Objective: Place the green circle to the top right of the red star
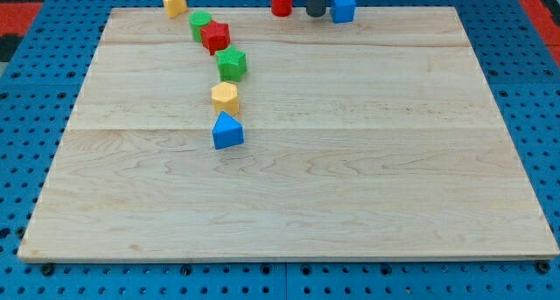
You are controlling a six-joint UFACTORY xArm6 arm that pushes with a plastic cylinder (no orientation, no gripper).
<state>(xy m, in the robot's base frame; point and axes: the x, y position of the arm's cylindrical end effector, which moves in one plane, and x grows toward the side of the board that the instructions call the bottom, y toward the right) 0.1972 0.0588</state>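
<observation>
The green circle [200,24] lies near the view's top left of the wooden board [350,177]. It touches the red star [215,38], sitting at the star's upper left. My tip [315,16] is at the view's top edge of the board, between a red cylinder [281,1] and a blue cube [343,7]. The tip is well to the right of the green circle and the red star, and apart from them.
A yellow block [174,1] sits at the top left edge. Below the red star, a green star [232,64], a yellow hexagon [225,97] and a blue triangle [227,131] form a line running down. Blue pegboard [35,90] surrounds the board.
</observation>
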